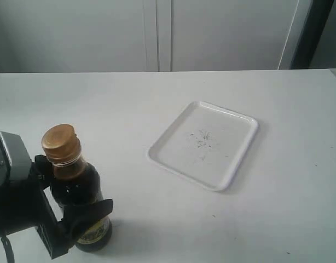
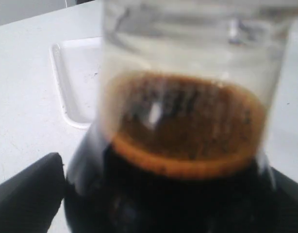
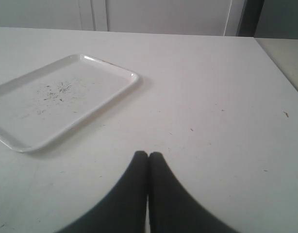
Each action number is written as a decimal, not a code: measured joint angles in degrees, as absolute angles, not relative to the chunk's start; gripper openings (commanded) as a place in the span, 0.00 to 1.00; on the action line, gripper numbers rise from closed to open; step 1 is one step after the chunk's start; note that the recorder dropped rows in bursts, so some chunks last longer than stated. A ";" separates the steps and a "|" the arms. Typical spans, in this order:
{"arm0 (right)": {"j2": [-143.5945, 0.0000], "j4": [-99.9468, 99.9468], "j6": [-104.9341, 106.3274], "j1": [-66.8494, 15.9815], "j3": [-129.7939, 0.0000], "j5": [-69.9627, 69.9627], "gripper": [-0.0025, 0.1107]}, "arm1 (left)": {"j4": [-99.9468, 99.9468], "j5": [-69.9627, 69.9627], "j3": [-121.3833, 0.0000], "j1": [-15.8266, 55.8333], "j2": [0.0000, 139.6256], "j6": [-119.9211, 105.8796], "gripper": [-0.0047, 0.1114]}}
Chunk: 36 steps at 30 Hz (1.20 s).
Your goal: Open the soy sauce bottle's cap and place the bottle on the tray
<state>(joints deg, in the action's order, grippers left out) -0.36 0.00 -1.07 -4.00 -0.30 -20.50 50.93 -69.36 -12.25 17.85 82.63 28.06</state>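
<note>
The soy sauce bottle stands upright at the near left of the white table, dark liquid inside and a yellow label low on its body. Its golden-bronze cap is closed on top. My left gripper is shut on the bottle's body, black fingers on either side. In the left wrist view the bottle fills the frame, blurred, with the tray behind it. The white tray lies empty at mid-table, to the right of the bottle. My right gripper is shut on nothing above bare table, near the tray.
White cabinet doors stand behind the table's far edge. A dark upright edge shows at the back right. Faint dark specks mark the tray's centre.
</note>
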 measured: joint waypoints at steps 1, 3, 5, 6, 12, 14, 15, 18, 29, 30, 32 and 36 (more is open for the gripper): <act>-0.36 0.00 -1.07 -4.00 -0.30 -20.50 0.02 | 50.83 -69.40 -12.25 17.85 83.14 27.63 0.86; -0.36 0.00 -1.07 -4.00 -0.30 -20.50 0.02 | 50.32 -69.40 -12.25 17.85 84.65 25.92 0.86; -0.36 0.00 -1.07 -4.00 -0.30 -20.50 0.02 | 49.41 -69.40 -12.25 17.85 85.61 24.88 0.86; -0.36 0.00 -1.07 -4.00 -0.30 -20.50 0.02 | 49.12 -69.40 -12.25 17.85 86.00 24.56 0.86; -0.36 0.00 -1.07 -4.00 -0.30 -20.50 0.02 | 48.90 -69.62 -12.92 17.85 87.99 24.39 0.74; -0.36 0.00 -1.07 -4.00 -0.30 -20.50 0.02 | 49.33 -69.84 -13.03 17.95 88.61 24.39 0.52; -0.36 0.00 -1.07 -4.00 -0.30 -20.50 0.02 | 50.02 -70.13 -13.03 17.94 88.61 24.08 0.44; -0.36 0.00 -1.07 -4.00 -0.30 -20.50 0.02 | 50.66 -70.13 -13.16 17.94 88.61 23.52 0.17; -0.36 0.00 -1.20 -4.00 -0.30 -20.50 0.02 | 52.19 -70.24 -13.16 17.94 88.61 20.31 0.04; -0.36 0.00 -1.20 -4.00 -0.30 -20.50 0.02 | 52.19 -70.36 -13.16 17.94 88.61 20.22 0.04; -0.36 0.00 -1.20 -4.00 -0.30 -20.50 0.02 | 52.19 -70.36 -13.16 17.94 88.61 19.87 0.04; -0.36 0.00 -1.20 -4.00 -0.30 -19.32 0.02 | 52.19 -70.36 -13.16 17.94 88.61 19.26 0.04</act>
<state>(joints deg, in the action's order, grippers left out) -0.36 0.00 -1.20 -4.00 -0.30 -19.32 52.19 -70.36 -13.16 17.94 88.61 19.26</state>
